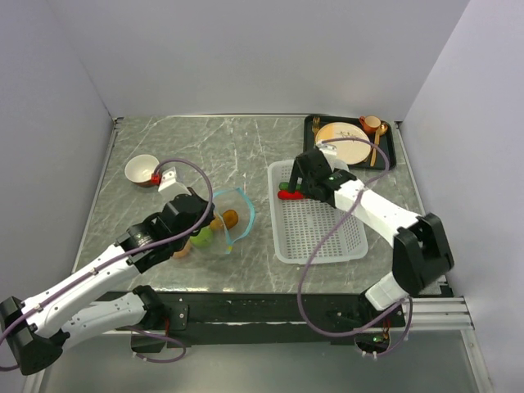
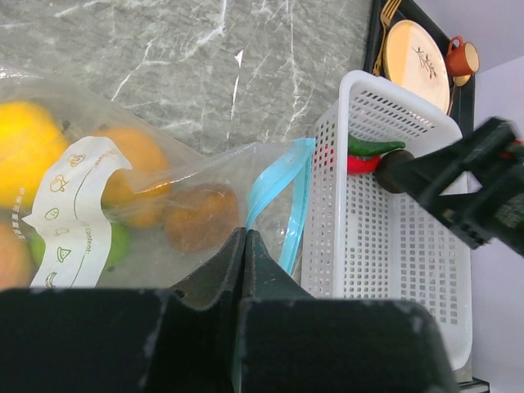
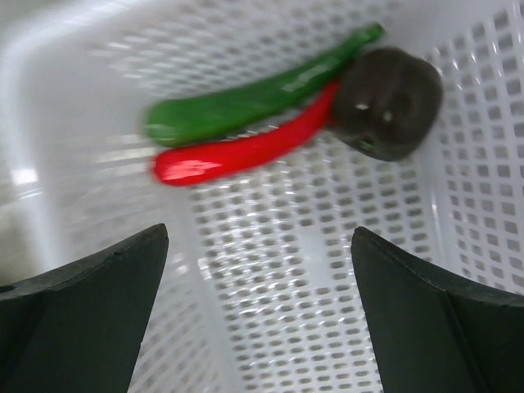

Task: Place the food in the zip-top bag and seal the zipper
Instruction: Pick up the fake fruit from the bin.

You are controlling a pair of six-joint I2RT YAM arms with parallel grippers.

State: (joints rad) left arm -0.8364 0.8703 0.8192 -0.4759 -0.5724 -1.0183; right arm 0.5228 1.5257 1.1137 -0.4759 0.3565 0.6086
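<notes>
Surface [image 1: 246, 147] of grey marble, pale walls [image 1: 246, 57] around. Centre-left, zip-top bag [image 1: 225, 225] holds round food [image 2: 24, 139]; left pincer [image 2: 246, 241] clamped on its film. Right pincer [image 3: 258, 246] spread wide over peppers [image 3: 229, 110] in basket [image 1: 319, 237]. Bag outline faint.

Rounds [image 2: 135, 173] in open-mouthed bag [image 2: 270, 160], peppers [image 3: 237, 110] in basket [image 3: 327, 270]
</notes>
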